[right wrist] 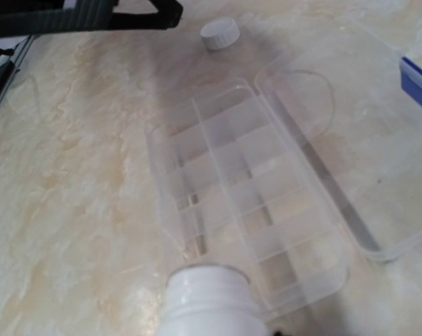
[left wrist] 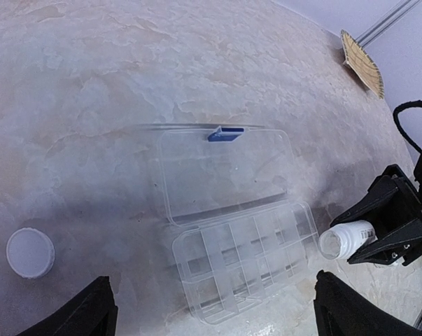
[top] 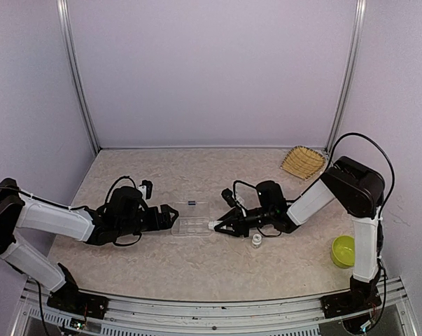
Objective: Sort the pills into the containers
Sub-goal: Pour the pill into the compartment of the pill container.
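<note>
The clear compartment box (top: 194, 222) lies open in the middle of the table, its lid (left wrist: 221, 171) folded flat behind it, with a blue latch (left wrist: 224, 133). The compartments (left wrist: 245, 255) look empty, and I make out no pills. My right gripper (top: 223, 225) is shut on a white pill bottle (top: 215, 225), uncapped and tilted, its mouth (left wrist: 334, 243) at the box's right end. The bottle fills the bottom of the right wrist view (right wrist: 207, 301), just off the tray (right wrist: 245, 189). My left gripper (top: 170, 215) is open and empty at the box's left end, its fingertips (left wrist: 92, 308) wide apart.
A white cap (left wrist: 30, 252) lies on the table left of the box, also in the right wrist view (right wrist: 220, 33). A small white bottle-like item (top: 256, 240) stands below the right gripper. A lime-green bowl (top: 343, 250) is at the right, a woven basket (top: 302, 162) at the back right.
</note>
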You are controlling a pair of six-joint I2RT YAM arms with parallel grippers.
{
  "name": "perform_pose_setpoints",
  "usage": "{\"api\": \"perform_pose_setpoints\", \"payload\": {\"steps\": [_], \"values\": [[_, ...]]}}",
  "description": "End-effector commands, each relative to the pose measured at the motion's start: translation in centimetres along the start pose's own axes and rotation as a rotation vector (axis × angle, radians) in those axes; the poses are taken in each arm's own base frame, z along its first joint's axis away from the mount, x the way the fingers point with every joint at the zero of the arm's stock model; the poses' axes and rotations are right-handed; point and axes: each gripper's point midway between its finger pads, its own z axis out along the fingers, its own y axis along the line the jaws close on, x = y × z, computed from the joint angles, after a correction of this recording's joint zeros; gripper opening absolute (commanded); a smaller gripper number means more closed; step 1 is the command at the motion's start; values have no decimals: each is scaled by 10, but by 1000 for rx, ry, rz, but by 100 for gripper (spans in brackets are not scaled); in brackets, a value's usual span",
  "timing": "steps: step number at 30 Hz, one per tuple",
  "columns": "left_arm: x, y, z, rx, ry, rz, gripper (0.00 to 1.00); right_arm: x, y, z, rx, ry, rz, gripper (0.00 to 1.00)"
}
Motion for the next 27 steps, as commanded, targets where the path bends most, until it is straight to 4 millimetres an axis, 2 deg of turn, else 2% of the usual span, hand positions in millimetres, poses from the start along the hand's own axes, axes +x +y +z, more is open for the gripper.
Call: {"api": "perform_pose_setpoints", "payload": {"steps": [1, 27], "values": [[-2, -2, -3, 21, -13, -6, 96, 5, 2, 3, 22, 52, -2, 15], [10, -1, 1, 37, 8, -18, 95, 12, 3, 11, 92, 154, -75, 15]]}}
